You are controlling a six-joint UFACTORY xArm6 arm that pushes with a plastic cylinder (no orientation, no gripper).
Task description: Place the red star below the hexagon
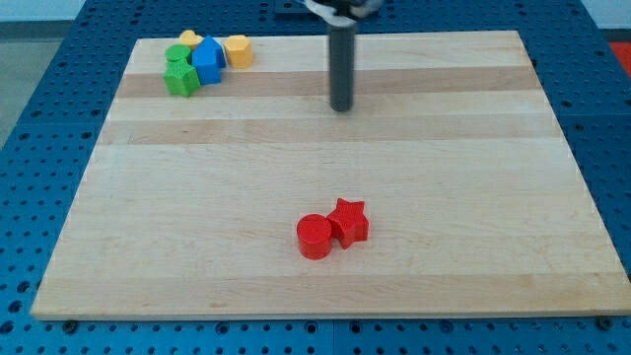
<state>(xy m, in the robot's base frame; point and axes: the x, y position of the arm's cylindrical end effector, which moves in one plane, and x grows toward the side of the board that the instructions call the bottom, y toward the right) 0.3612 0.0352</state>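
The red star (349, 221) lies on the wooden board (325, 168) below the view's middle, touching a red cylinder (315, 237) at its lower left. A yellow hexagon (238, 49) sits at the view's top left, at the right end of a cluster of blocks. My tip (341, 107) stands on the board in the upper middle, well above the red star and to the right of the hexagon, touching no block.
The top-left cluster also holds a blue block (208, 59), a green block (180, 76) with a second green piece behind it, and a yellow block (189, 38). A blue pegboard table (39, 148) surrounds the board.
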